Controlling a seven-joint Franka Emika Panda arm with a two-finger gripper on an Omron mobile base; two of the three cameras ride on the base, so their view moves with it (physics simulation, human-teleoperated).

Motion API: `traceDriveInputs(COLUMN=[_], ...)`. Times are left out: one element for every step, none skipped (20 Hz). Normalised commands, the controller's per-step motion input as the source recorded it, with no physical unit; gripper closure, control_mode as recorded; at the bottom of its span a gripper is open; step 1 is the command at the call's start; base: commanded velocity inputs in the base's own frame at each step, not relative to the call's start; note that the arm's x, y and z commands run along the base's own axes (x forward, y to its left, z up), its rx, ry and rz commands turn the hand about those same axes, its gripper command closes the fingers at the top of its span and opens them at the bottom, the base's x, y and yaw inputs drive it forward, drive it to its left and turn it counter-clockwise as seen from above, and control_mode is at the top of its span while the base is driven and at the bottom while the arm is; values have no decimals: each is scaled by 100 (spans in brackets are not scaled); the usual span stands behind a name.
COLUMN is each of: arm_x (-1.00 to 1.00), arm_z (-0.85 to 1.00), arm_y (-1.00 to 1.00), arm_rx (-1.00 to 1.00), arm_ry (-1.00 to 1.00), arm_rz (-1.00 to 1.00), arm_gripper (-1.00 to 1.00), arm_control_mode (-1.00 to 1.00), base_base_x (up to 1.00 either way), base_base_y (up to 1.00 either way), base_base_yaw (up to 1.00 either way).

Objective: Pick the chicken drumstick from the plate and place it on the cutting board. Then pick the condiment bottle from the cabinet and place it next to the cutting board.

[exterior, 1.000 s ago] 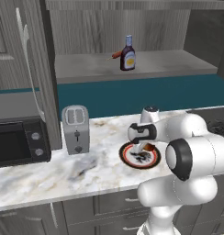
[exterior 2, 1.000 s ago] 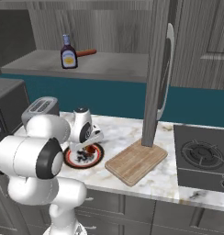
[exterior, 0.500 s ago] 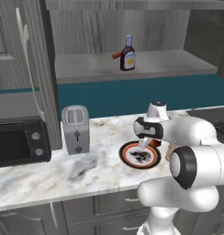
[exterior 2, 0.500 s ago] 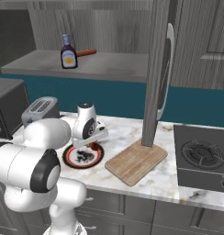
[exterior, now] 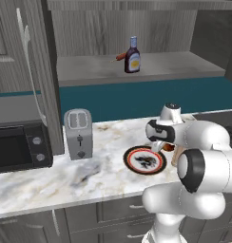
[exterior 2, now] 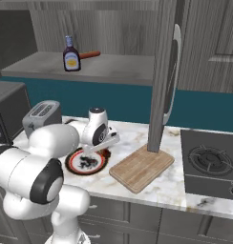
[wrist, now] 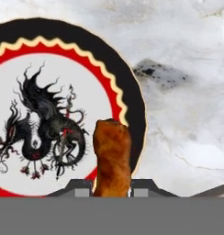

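**Drumstick clamped and hanging over the plate's rim**

The cabinet (exterior 2: 113, 66) is sitting high at the far side, its open recess keeping the condiment bottle (exterior 2: 70, 55) upright on the pale shelf, just beside a thin red stick (exterior 2: 90, 54) lying on its side; the bottle is waiting there because its turn comes second. Below, the marble counter (exterior: 51, 175) is carrying the working things in a row so the arm can pass from one to the next. The cutting board (exterior 2: 141, 166) is lying flat to the right of the plate (exterior 2: 72, 166), close beside it, its top bare, so it looks ready to receive the meat. A toaster (exterior: 78, 132) is standing to the left, well clear of that path.

The gripper (wrist: 112, 186) is pointing down over the plate's right edge, its jaws clenched on the chicken drumstick (wrist: 112, 156), which is sticking out from between the fingertips toward the counter. In the hand view the meat is hanging above the black-and-red rim, apparently lifted off the plate. By my reading, the carry to the board is the step in hand, and it calls for a short sideways move to the right.
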Motion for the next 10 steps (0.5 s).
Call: traceDriveInputs(arm_x=[-9, -11, -12, -15, -18, -18, -19, -19, -18, -18], arm_z=[0, 0, 0, 0, 0, 0, 0, 0, 0, 0], arm_y=[-35, -35, -35, -34, -33, -33, -33, -33, -34, -34], arm_rx=[0, 0, 0, 0, 0, 0, 0, 0, 0, 0], arm_ry=[0, 0, 0, 0, 0, 0, 0, 0, 0, 0], arm_rz=[0, 0, 0, 0, 0, 0, 0, 0, 0, 0], arm_gripper=[100, 100, 100, 100, 100, 100, 100, 100, 100, 100], arm_control_mode=[-100, -100, -100, -100, -100, -100, -100, -100, -100, -100], base_base_x=[0, 0, 0, 0, 0, 0, 0, 0, 0, 0], base_base_y=[0, 0, 0, 0, 0, 0, 0, 0, 0, 0], base_base_yaw=[0, 0, 0, 0, 0, 0, 0, 0, 0, 0])
